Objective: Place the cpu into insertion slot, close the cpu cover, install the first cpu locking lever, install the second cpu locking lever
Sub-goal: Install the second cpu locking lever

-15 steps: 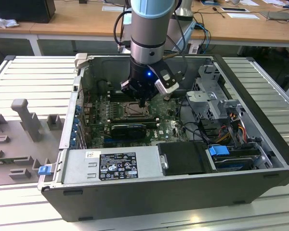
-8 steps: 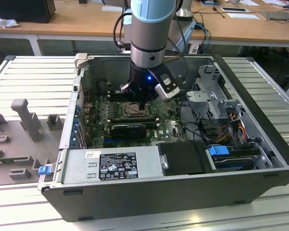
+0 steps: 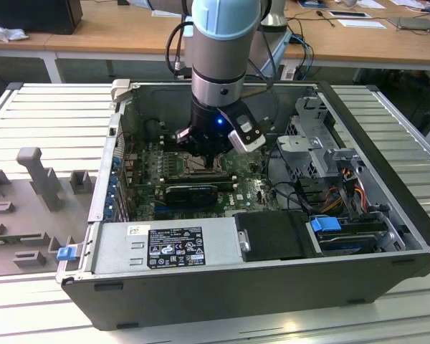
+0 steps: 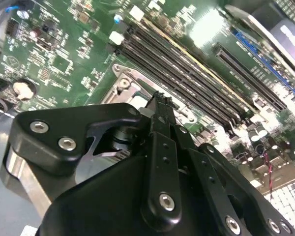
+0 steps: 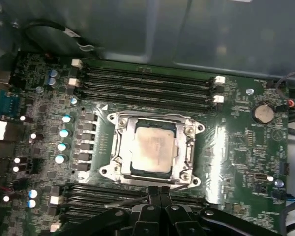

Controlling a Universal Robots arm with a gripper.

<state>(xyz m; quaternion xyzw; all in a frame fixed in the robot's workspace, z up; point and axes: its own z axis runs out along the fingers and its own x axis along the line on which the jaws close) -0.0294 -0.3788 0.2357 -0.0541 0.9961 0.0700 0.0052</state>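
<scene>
The cpu (image 5: pixel 154 148) sits flat in the insertion slot (image 5: pixel 119 129) w/ the cpu cover (image 5: pixel 189 132) down over it, so placing and closing look done and the lever steps are in hand. The tool (image 5: pixel 159 191) hangs just beside the socket's edge, fingers narrow and pinched together, holding nothing. Judging by this, latching a lever needs a fine, low push at the frame edge w/o scraping the memory slots (image 5: pixel 145 81) nearby.
</scene>
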